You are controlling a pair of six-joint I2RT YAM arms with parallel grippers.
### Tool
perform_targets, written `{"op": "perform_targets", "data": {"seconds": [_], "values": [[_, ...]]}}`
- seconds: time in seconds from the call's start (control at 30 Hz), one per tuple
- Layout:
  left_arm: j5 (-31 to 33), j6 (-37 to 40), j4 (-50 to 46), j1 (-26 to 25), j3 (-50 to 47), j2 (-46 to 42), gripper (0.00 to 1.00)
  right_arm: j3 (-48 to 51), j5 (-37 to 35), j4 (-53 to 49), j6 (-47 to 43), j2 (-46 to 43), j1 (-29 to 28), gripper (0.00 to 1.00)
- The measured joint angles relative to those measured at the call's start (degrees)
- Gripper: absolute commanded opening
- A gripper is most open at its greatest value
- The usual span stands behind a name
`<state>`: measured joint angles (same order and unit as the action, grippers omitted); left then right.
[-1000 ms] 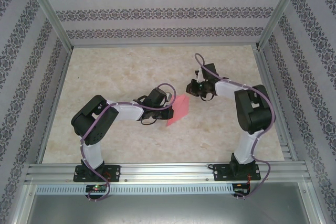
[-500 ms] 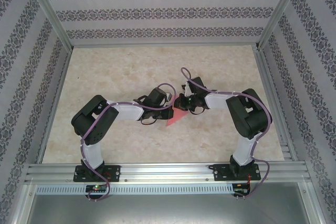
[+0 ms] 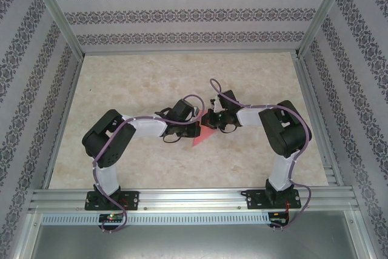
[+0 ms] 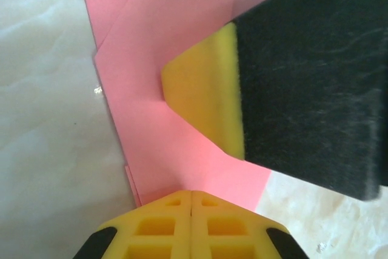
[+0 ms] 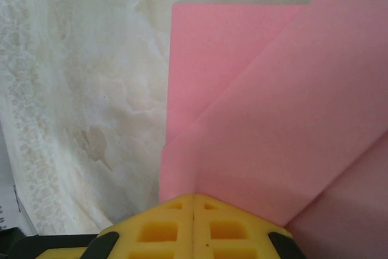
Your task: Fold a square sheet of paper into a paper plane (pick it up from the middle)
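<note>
At the middle of the table point(image 3: 121, 83), the partly folded square sheet of paper point(image 4: 151, 137) lies between the 2 arms. The left gripper point(image 4: 191, 193) has its jaws closed, empty, over the sheet. The right gripper point(image 5: 193, 197) is fully closed, empty, its tip pressing down on the paper.
</note>
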<state>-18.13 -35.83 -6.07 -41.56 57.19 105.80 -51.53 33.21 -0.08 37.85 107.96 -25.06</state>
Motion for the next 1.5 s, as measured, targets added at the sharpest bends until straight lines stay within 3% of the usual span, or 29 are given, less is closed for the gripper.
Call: {"op": "perform_targets", "data": {"seconds": [0.27,0.67,1.5], "values": [[3.0,-0.7,-1.7,0.3,0.6,-6.8,0.02,0.1,1.2,0.4,0.0,0.3,0.4,0.00],[-5.4,-2.4,2.6,0.3,-0.4,-2.6,0.01,0.0,1.5,0.6,0.0,0.5,0.5,0.00],[-8.2,-2.4,5.0,0.3,-4.4,0.3,0.00,-0.9,2.3,-0.9,-0.3,1.1,0.9,0.00]]}}
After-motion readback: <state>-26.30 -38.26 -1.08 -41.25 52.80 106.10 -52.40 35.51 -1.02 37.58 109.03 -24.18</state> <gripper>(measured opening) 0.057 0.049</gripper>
